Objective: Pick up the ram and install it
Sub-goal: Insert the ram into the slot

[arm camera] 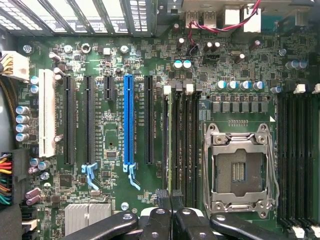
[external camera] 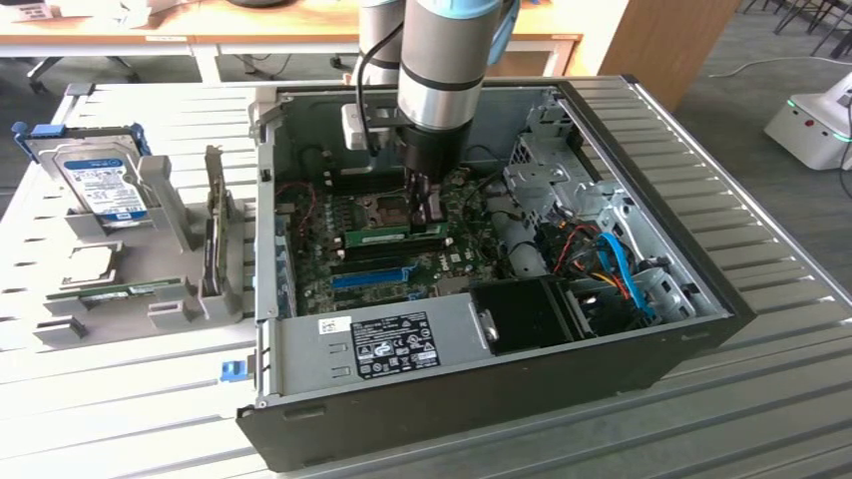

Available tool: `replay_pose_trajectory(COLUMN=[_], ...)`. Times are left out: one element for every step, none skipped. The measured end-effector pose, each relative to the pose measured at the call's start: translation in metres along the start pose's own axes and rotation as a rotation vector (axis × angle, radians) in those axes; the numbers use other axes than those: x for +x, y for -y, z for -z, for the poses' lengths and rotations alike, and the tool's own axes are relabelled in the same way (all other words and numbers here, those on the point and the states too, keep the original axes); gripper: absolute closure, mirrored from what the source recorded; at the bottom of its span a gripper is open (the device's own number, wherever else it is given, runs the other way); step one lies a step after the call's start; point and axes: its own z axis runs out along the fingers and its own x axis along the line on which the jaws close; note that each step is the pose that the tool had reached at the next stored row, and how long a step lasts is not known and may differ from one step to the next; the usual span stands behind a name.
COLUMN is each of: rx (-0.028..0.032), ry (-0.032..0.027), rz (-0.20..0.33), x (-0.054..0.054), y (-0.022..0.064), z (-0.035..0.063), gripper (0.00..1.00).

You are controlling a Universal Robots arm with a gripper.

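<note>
The ram (external camera: 393, 238), a narrow green stick, stands on edge in a memory slot of the motherboard inside the open computer case (external camera: 692, 329). My gripper (external camera: 429, 220) reaches down into the case and is shut on the ram, with its tips at the end towards the exterior view's right. In the wrist view the dark fingers (arm camera: 163, 200) are closed on the ram, the gripper (arm camera: 170, 197) right over the ram (arm camera: 165, 140), seen edge-on beside the black memory slots (arm camera: 186, 140). The ram is held between the fingers.
A blue slot (arm camera: 129, 120) and an open processor socket (arm camera: 239, 170) flank the memory slots. On the exterior view's left, a grey holder (external camera: 160, 314) carries a hard drive (external camera: 107, 185) and another green stick (external camera: 131, 291). Cables (external camera: 613, 264) fill the case's right side.
</note>
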Motion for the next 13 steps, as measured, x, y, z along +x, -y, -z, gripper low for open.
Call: replay_pose_trajectory(rx=[0.0, 0.0, 0.0001, 0.0002, 0.0005, 0.0008, 0.0009, 0.001, 0.0011, 0.0011, 0.0011, 0.0011, 0.0011], ry=[0.0, 0.0, 0.0, 0.0, 0.0005, 0.0005, 0.0002, 0.0002, 0.0002, 0.0002, 0.0001, 0.0001, 0.0001], rz=[-0.001, -0.001, -0.001, -0.001, -0.001, -0.001, -0.002, -0.002, -0.002, -0.002, -0.002, -0.003, -0.003], x=[0.0, 0.0, 0.0, 0.0, 0.0, 0.0, 0.0, 0.0001, 0.0001, 0.0001, 0.0001, 0.0001, 0.0002], y=[0.0, 0.0, 0.0, 0.0, 0.0, 0.0, 0.0, 0.0, 0.0, 0.0, 0.0, 0.0, 0.0], z=[0.0, 0.0, 0.0, -0.0001, -0.0007, -0.0011, -0.0016, -0.0022, -0.0028, -0.0033, -0.0037, -0.0041, -0.0046], gripper=[0.88, 0.88, 0.88, 0.88, 0.88, 0.88, 0.88, 0.88, 0.88, 0.88, 0.88, 0.88, 0.88])
